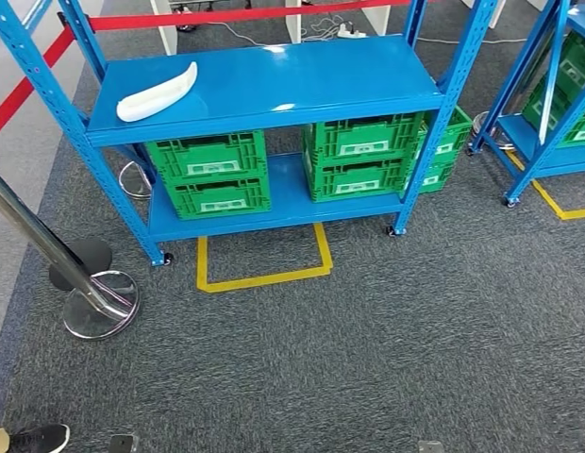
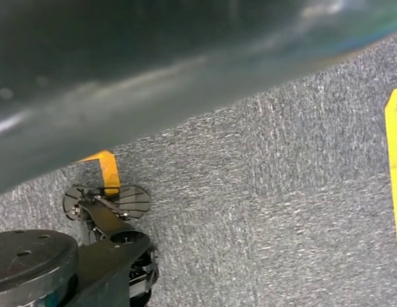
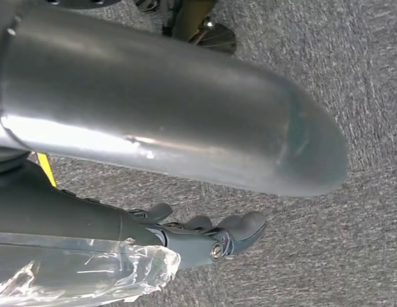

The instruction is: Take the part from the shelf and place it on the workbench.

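Grey carpet (image 1: 390, 349) was recorded beneath a blue shelf rack (image 1: 275, 94). One white, elongated, curved part (image 1: 157, 92) was logged lying flat at its top shelf's left end. Right hand (image 3: 221, 233) was seen grasping nothing, fingers extended; left hand's state could not be told.

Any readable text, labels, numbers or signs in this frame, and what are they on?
No text can be read.
White labels on the green plastic crates under the blue metal shelf: too small and blurred to read.
The white curved part on the top shelf board shows no marking.
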Available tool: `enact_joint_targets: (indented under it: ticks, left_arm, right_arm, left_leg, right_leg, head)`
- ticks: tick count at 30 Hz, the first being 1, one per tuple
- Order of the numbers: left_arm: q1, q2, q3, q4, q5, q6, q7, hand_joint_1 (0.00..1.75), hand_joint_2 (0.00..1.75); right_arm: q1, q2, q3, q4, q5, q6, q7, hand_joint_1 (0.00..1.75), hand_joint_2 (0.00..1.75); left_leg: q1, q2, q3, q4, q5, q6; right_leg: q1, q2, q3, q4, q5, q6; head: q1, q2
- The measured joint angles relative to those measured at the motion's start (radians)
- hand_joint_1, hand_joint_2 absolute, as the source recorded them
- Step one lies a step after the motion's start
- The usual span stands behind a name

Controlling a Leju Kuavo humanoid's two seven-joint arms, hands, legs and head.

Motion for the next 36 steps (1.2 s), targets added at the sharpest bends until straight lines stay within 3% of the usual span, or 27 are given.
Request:
enact_joint_targets:
  ticks: [2, 4, 5, 7, 8, 9, 10, 11, 12, 14, 19, 21, 23, 24, 25, 26, 28, 29, 30, 34, 36]
  left_arm:
    - [0.0, 0.0, 0.0, 0.0, 0.0, 0.0, 0.0, 0.0, 0.0]
    - [0.0, 0.002, 0.0, -0.001, 0.0, 0.0, 0.0, 0.0, 0.0]
    - [-0.001, 0.002, 0.0, -0.001, 0.0, 0.0, 0.0, 0.0, 0.0]
    - [-0.002, 0.002, 0.0, -0.001, 0.0, 0.0, 0.0, 0.0, 0.0]
    - [-0.002, 0.002, 0.0, -0.001, 0.0, 0.0, 0.0, 0.0, 0.0]
    - [0.0, 0.002, 0.0, -0.001, 0.0, 0.0, 0.0, 0.0, 0.0]
    - [0.001, 0.002, 0.0, -0.001, 0.0, 0.0, 0.0, 0.0, 0.0]
    - [0.002, 0.002, 0.0, -0.001, 0.0, 0.0, 0.0, 0.0, 0.0]
    - [0.002, 0.003, 0.0, -0.001, 0.0, 0.0, 0.0, 0.0, 0.0]
    - [0.0, 0.004, 0.0, -0.001, 0.001, 0.0, 0.0, 0.0, 0.0]
    - [0.004, 0.004, 0.0, -0.002, 0.002, -0.001, 0.0, 0.0, 0.0]
    - [0.004, 0.003, 0.0, -0.002, 0.003, -0.002, 0.0, 0.0, 0.0]
    - [0.004, 0.002, 0.0, -0.002, 0.003, -0.002, 0.0, 0.0, 0.0]
    - [0.005, 0.001, 0.0, -0.002, 0.003, -0.003, 0.0, 0.0, 0.0]
    - [0.006, 0.001, 0.0, -0.002, 0.004, -0.003, 0.0, 0.0, 0.0]
    - [0.006, 0.001, 0.0, -0.002, 0.004, -0.003, 0.0, 0.0, 0.0]
    - [0.006, 0.0, 0.0, -0.002, 0.004, -0.003, 0.0, 0.0, 0.0]
    - [0.006, -0.001, 0.0, -0.002, 0.004, -0.003, 0.0, 0.0, 0.0]
    - [0.005, -0.001, 0.0, -0.002, 0.004, -0.003, 0.0, 0.0, 0.0]
    - [0.006, 0.0, 0.0, -0.003, 0.004, -0.003, 0.0, 0.0, 0.0]
    - [0.005, 0.001, 0.0, -0.004, 0.004, -0.003, 0.0, 0.0, 0.0]
  right_arm:
    - [0.001, 0.0, 0.0, 0.0, 0.0, 0.001, -0.001, 0.0, 0.0]
    - [0.001, 0.0, -0.002, 0.0, 0.0, 0.001, -0.003, 0.0, 0.0]
    - [0.001, 0.0, -0.002, 0.0, 0.0, 0.001, -0.004, 0.0, 0.0]
    - [0.0, 0.0, -0.002, 0.0, 0.001, 0.001, -0.005, 0.0, 0.0]
    - [0.001, 0.0, -0.003, 0.0, 0.001, 0.001, -0.005, 0.0, 0.0]
    - [0.001, 0.0, -0.003, 0.0, 0.001, 0.001, -0.005, 0.0, 0.0]
    - [0.001, 0.0, -0.003, 0.0, 0.0, 0.001, -0.005, 0.0, 0.0]
    - [0.001, 0.0, -0.003, 0.0, 0.0, 0.001, -0.006, 0.0, 0.0]
    - [0.001, 0.0, -0.004, 0.0, 0.0, 0.003, -0.007, 0.0, 0.0]
    - [0.001, 0.002, -0.004, 0.0, 0.0, 0.007, -0.008, 0.0, 0.0]
    - [0.0, 0.004, -0.004, -0.003, 0.0, 0.012, -0.01, 0.0, 0.0]
    - [0.0, 0.004, -0.004, -0.004, 0.001, 0.012, -0.011, 0.0, 0.0]
    - [0.001, 0.004, -0.005, -0.004, 0.001, 0.012, -0.011, 0.0, 0.0]
    - [0.002, 0.004, -0.006, -0.004, 0.001, 0.012, -0.011, 0.0, 0.0]
    - [0.003, 0.004, -0.007, -0.005, 0.001, 0.012, -0.011, 0.0, 0.0]
    - [0.004, 0.004, -0.008, -0.005, 0.001, 0.012, -0.011, 0.0, 0.0]
    - [0.004, 0.004, -0.01, -0.005, 0.001, 0.013, -0.011, 0.0, 0.0]
    - [0.003, 0.004, -0.01, -0.006, 0.001, 0.013, -0.011, 0.0, 0.0]
    - [0.002, 0.004, -0.01, -0.006, 0.001, 0.014, -0.011, 0.0, 0.0]
    - [0.005, 0.005, -0.013, -0.008, 0.001, 0.014, -0.011, 0.0, 0.0]
    - [0.004, 0.005, -0.015, -0.009, 0.001, 0.014, -0.012, 0.0, 0.0]
  left_leg:
    - [0.0, 0.0, -0.001, 0.002, -0.003, -0.007]
    - [0.002, 0.009, -0.011, 0.029, -0.025, -0.017]
    - [0.004, 0.015, -0.031, 0.073, -0.05, -0.024]
    - [0.008, 0.025, -0.101, 0.208, -0.108, -0.034]
    - [0.01, 0.026, -0.136, 0.267, -0.124, -0.037]
    - [0.012, 0.027, -0.156, 0.294, -0.119, -0.038]
    - [0.013, 0.028, -0.158, 0.284, -0.094, -0.037]
    - [0.013, 0.028, -0.141, 0.237, -0.053, -0.034]
    - [0.012, 0.03, -0.113, 0.169, -0.009, -0.028]
    - [0.007, 0.034, -0.062, 0.055, 0.034, -0.016]
    - [0.008, 0.033, -0.036, 0.0, 0.029, 0.001]
    - [0.012, 0.033, -0.028, -0.009, 0.029, 0.01]
    - [0.01, 0.033, -0.025, -0.009, 0.024, 0.015]
    - [0.01, 0.033, -0.022, -0.008, 0.021, 0.016]
    - [0.009, 0.031, -0.018, -0.008, 0.017, 0.015]
    - [0.01, 0.03, -0.011, -0.008, 0.013, 0.013]
    - [0.007, 0.027, 0.003, -0.006, 0.001, 0.005]
    - [0.005, 0.026, 0.007, -0.003, -0.005, 0.001]
    - [0.003, 0.025, 0.008, -0.002, -0.008, -0.004]
    - [0.005, 0.026, 0.003, 0.015, -0.023, -0.022]
    - [0.009, 0.028, -0.036, 0.096, -0.068, -0.034]
  right_leg:
    - [0.0, 0.001, 0.004, -0.004, -0.004, -0.01]
    - [-0.004, -0.001, 0.008, -0.008, -0.005, -0.021]
    - [-0.006, -0.003, 0.011, -0.009, -0.006, -0.026]
    - [-0.005, -0.009, 0.014, -0.009, -0.011, -0.033]
    - [-0.005, -0.01, 0.016, -0.009, -0.013, -0.034]
    - [-0.005, -0.011, 0.019, -0.009, -0.016, -0.035]
    - [-0.005, -0.011, 0.023, -0.009, -0.018, -0.034]
    - [-0.005, -0.011, 0.029, -0.009, -0.022, -0.033]
    - [-0.005, -0.011, 0.033, -0.01, -0.025, -0.031]
    - [-0.001, -0.011, 0.041, -0.009, -0.034, -0.023]
    - [0.001, -0.015, 0.037, 0.001, -0.051, 0.002]
    - [0.001, -0.011, -0.011, 0.094, -0.099, 0.009]
    - [0.0, -0.01, -0.087, 0.229, -0.149, 0.014]
    - [0.0, -0.01, -0.113, 0.266, -0.152, 0.016]
    - [0.0, -0.01, -0.119, 0.265, -0.133, 0.016]
    - [0.0, -0.01, -0.104, 0.223, -0.095, 0.016]
    - [0.0, -0.009, -0.045, 0.087, -0.02, 0.013]
    - [0.0, -0.008, -0.018, 0.034, -0.003, 0.009]
    - [0.001, -0.008, -0.002, 0.005, -0.001, 0.004]
    - [-0.001, -0.007, 0.01, -0.006, -0.009, -0.017]
    - [-0.004, -0.009, 0.015, -0.01, -0.012, -0.027]
  head:
    - [-0.001, 0.0]
    - [-0.004, 0.0]
    - [-0.005, 0.0]
    - [-0.009, 0.0]
    - [-0.008, 0.0]
    - [-0.009, 0.0]
    - [-0.009, 0.0]
    - [-0.009, 0.0]
    - [-0.009, 0.0]
    - [-0.009, 0.0]
    - [-0.006, 0.0]
    - [-0.003, 0.0]
    - [-0.001, 0.0]
    - [-0.002, 0.0]
    - [-0.002, 0.0]
    - [-0.002, 0.0]
    - [-0.001, 0.0]
    - [-0.001, 0.0]
    - [-0.002, 0.0]
    - [-0.006, 0.0]
    - [-0.01, 0.0]
